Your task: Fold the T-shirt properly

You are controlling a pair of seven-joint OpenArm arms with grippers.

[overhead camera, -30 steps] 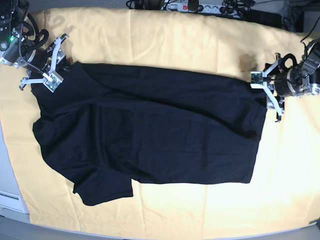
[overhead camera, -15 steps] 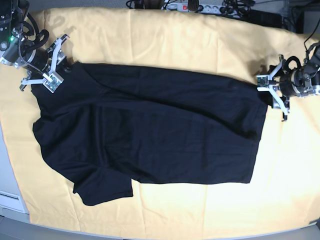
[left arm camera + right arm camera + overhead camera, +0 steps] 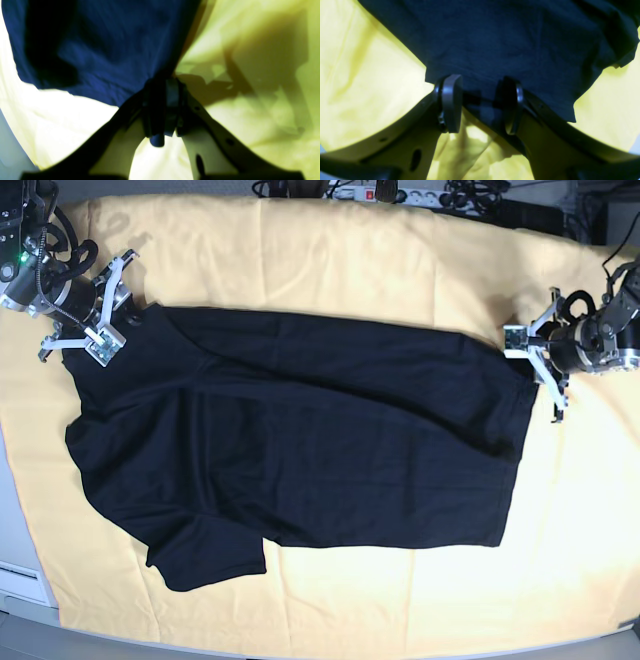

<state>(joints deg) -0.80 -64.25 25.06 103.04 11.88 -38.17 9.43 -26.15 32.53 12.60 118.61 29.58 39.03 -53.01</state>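
One black short-sleeved cotton T-shirt (image 3: 300, 445) lies spread across the yellow cloth-covered desk (image 3: 330, 260). At its hem corner the left pincer (image 3: 163, 110) is pressed together, pinching the fabric. At the shoulder corner the right pincer (image 3: 480, 103) stands spread, straddling the cloth edge. A sound fold probably needs both corners gripped firmly, then lifted evenly. Count: one shirt, two pincers.

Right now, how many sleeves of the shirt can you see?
1: the black cloth T-shirt shows one short sleeve at the base view's lower left; the other may be folded under near the right arm's end effector.
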